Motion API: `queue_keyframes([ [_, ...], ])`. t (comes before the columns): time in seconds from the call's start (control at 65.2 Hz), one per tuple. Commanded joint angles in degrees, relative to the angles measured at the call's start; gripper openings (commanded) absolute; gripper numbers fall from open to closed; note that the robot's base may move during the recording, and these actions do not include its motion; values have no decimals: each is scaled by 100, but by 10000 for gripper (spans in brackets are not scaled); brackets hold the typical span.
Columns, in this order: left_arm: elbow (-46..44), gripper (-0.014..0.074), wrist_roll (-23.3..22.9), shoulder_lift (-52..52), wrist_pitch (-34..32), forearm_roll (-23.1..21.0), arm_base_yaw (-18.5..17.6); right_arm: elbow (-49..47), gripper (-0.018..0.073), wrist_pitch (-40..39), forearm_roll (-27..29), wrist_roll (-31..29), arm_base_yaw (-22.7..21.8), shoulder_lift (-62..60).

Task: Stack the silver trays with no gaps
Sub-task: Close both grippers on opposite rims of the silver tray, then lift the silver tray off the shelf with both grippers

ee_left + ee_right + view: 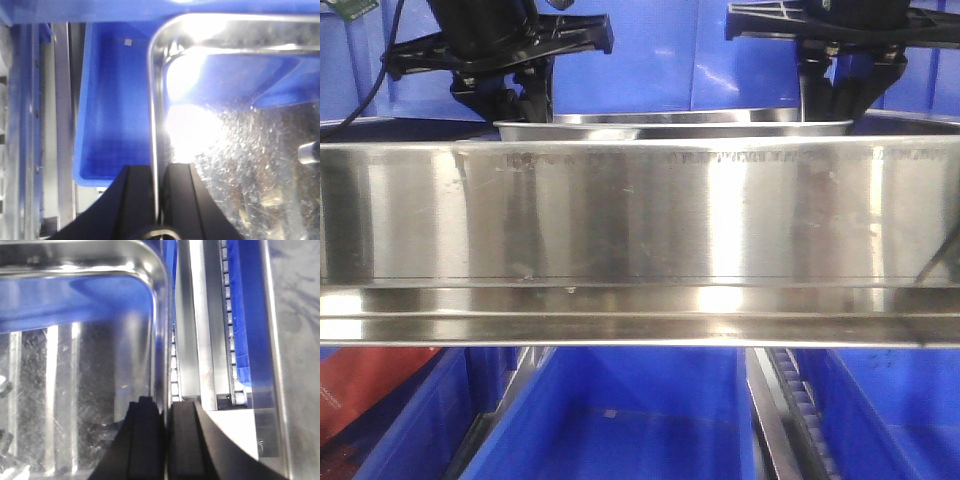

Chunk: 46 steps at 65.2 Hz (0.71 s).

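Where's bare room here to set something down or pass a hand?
Free: the blue bin floor left of the silver tray, and most of the tray's floor between the left end effector and right end effector. Crowded: the tray's right side, with the roller track close beside it.

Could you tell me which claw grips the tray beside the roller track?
The right claw: it is clamped on the wall of the silver tray with the roller track just alongside. The left claw clamps the tray's other side, beside a blue bin.
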Motion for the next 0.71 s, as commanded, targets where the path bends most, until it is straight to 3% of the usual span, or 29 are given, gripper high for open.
queue_keyframes([
  [0.0, -17, -17, 11, -2, 103, -36, -39, -31, -65, -57, -120, -37, 3, -21],
  [0.261, -17, -17, -258, -352, 214, -2, -162, -342, -65, -37, -204, -37, 42, -214],
  [0.506, -28, -17, -1141, -1070, 531, 1039, -519, -486, -65, 142, -693, 73, 373, -835],
  [0.69, -235, -17, -1207, -1611, 770, 1115, -547, -486, -65, 183, -1196, 411, 761, -1344],
])
